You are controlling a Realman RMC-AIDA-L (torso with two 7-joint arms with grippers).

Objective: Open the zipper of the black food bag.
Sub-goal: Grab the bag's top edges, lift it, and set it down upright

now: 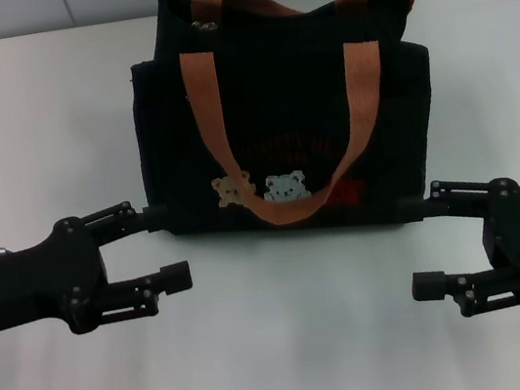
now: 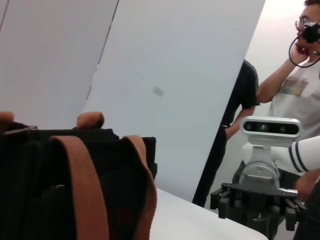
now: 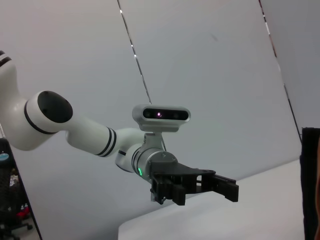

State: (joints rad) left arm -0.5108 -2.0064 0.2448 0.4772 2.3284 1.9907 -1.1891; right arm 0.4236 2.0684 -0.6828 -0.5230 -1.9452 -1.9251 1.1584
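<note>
Behind both pincers: the boxy black fabric food bag (image 1: 283, 122) stood upright on the white tabletop (image 1: 29, 113), bear patches facing the robot.
Zipper: the dark zipper (image 1: 203, 24) ran side to side along the bag's top edge, its small silvery pull showing near the bag's left end; whether any of it was already open could not be told.
Left pincer (image 1: 171, 247): fingers spread, holding nothing, low in front of the bag's left lower corner.
Right pincer (image 1: 424, 243): fingers spread, empty, in front of the bag's right lower corner.
Nearer arm: judged the left, since the pull lay above and behind it.
Handles: two orange-brown webbing straps (image 1: 359, 70) draped over the bag's top and front, likely crowding the approach.
Room: bare tabletop lay on both sides of the bag.
</note>
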